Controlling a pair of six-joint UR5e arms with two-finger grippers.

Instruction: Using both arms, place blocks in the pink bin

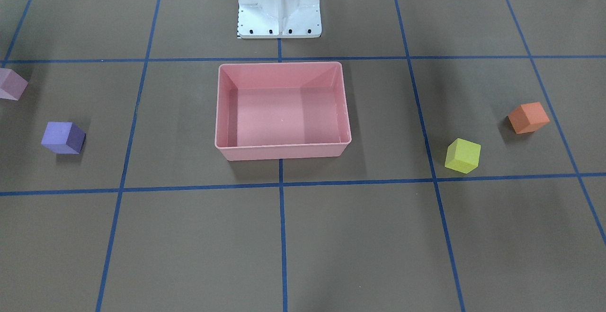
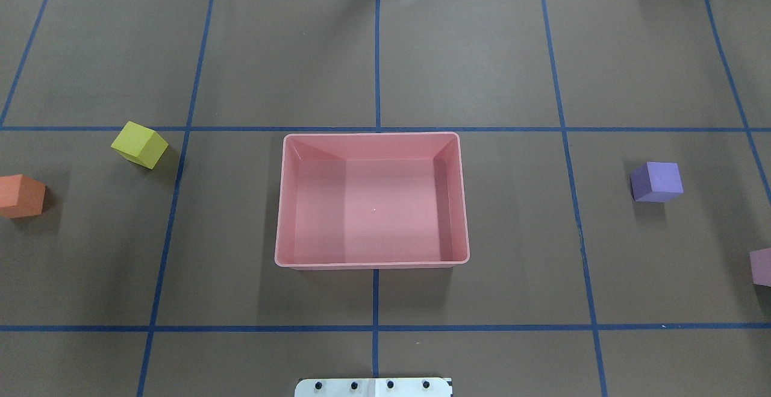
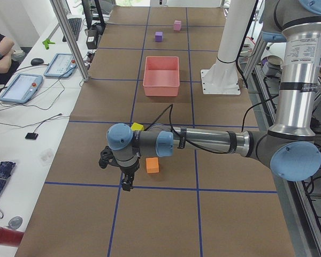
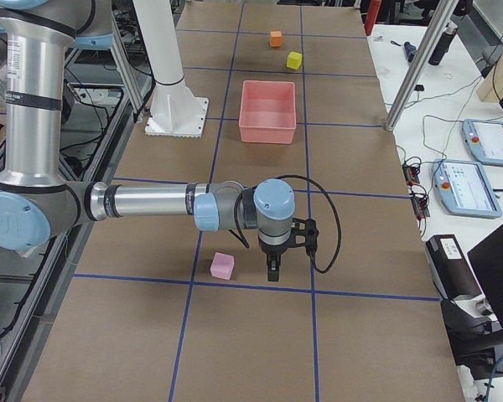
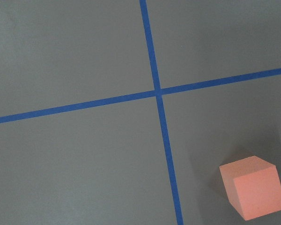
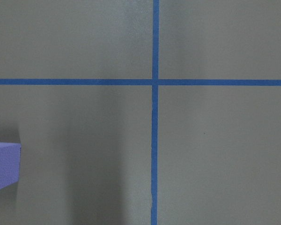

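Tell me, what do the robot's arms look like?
The left arm and the right arm are shiny silver-grey tubes joined by round joints with light blue caps. The thickest tube on each has a small printed label. A black cable loops to a black tool at each end: the left tool and the right tool.

legible text: none | left arm [image 3: 302,51] print: too small

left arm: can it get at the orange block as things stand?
Probably yes. The left claw hangs close beside the orange block, nothing lies between them, and the left wrist view shows only bare table around the block.
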